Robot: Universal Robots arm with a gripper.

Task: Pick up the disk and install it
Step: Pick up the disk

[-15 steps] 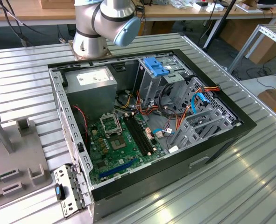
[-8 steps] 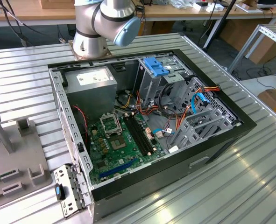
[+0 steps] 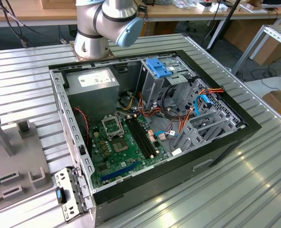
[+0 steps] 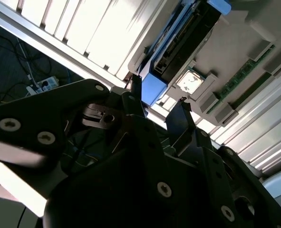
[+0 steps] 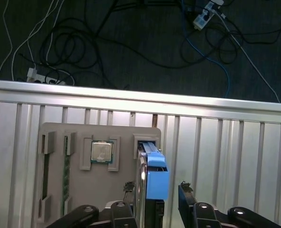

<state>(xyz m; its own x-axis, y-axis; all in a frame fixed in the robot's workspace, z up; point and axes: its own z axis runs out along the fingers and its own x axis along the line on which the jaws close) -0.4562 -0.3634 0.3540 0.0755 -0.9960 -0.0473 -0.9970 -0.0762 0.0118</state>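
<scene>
Fingers [image 5: 185,191] wide open, straddling the upright disk [image 5: 155,178] in its tray [image 5: 123,137], nothing gripped; case [image 3: 211,152] at the exterior view's centre awaits installation.

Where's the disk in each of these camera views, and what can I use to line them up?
Exterior view: the grey tray lies at the exterior view's left edge.
First wrist view: the disk stands on edge in a slot of that tray, straddled by the open gripper.
Second wrist view: the disk stands in the tray, its blue end inside the gripper.
Shared landmark: the grey tray; both wrist views show its square chip.
</scene>
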